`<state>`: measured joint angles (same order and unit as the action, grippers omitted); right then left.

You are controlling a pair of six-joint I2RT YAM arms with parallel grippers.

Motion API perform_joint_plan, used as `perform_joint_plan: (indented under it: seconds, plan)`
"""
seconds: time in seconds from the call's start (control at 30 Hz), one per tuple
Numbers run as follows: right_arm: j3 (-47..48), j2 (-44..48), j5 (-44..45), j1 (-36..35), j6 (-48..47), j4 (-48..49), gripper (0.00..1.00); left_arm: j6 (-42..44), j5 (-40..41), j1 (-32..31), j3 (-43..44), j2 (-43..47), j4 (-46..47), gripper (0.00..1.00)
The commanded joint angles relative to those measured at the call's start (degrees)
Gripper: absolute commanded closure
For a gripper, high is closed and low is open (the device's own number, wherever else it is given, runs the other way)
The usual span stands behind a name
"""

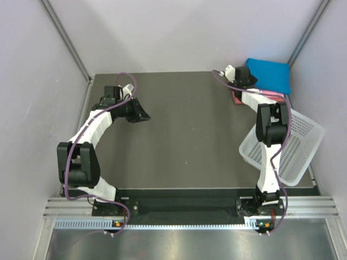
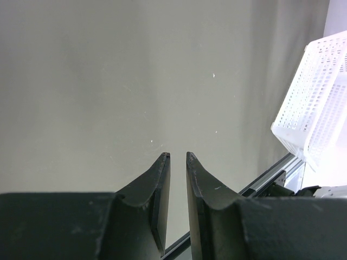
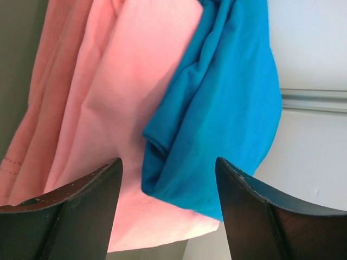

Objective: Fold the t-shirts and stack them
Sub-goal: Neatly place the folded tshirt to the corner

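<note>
Right gripper point(image 3: 168, 168) partly open, empty, over blue t-shirt point(image 3: 217, 108) atop pink t-shirts point(image 3: 108, 108). Soft, floppy cloth; I'd pinch its bunched edge. Left gripper point(image 2: 178, 157) barely parted, empty.

White perforated plastic basket point(image 1: 303, 142) on right side of dark grey table point(image 1: 190, 135), tilted, far rim raised toward right wall point(image 1: 336, 81). Possibly overhanging table edge, view is not clear there. Metal rail point(image 1: 190, 208) runs along near table edge.
</note>
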<state>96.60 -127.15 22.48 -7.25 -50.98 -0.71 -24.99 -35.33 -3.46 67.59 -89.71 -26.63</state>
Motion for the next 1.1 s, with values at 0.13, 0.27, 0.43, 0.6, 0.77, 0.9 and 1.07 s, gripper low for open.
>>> perform_joint_plan:
  seconds: [0.13, 0.27, 0.43, 0.6, 0.77, 0.9, 1.07]
  plan:
    - [0.7, 0.9, 4.0, -0.9, -3.0, 4.3, 0.32, 0.0, -1.5, 0.2, -0.3, 2.4, 2.7, 0.77]
    - [2.5, -0.6, 4.6, -1.0, -3.0, 4.9, 0.37, 0.1, -1.6, 0.2, -0.3, 2.4, 2.7, 0.77]
    - [5.2, -3.1, 5.0, -1.2, -4.5, 4.4, 0.46, 0.2, -1.7, 0.2, -0.2, 2.4, 2.6, 0.77]
    - [6.0, -4.0, 4.2, -1.5, -6.1, 5.3, 0.56, 0.3, -1.7, 0.3, -0.3, 2.4, 2.5, 0.77]
    - [7.4, -5.6, 4.7, -1.8, -7.3, 5.3, 0.53, 0.2, -2.0, 0.3, -0.3, 2.9, 2.5, 0.77]
    - [6.9, -6.2, 4.7, -2.3, -8.2, 6.2, 0.51, 0.2, -1.7, 0.3, -0.5, 3.1, 2.7, 0.77]
    - [6.3, -5.2, 5.6, -3.3, -10.6, 7.0, 0.89, -0.2, -2.3, 0.3, -0.6, 2.7, 3.1, 0.78]
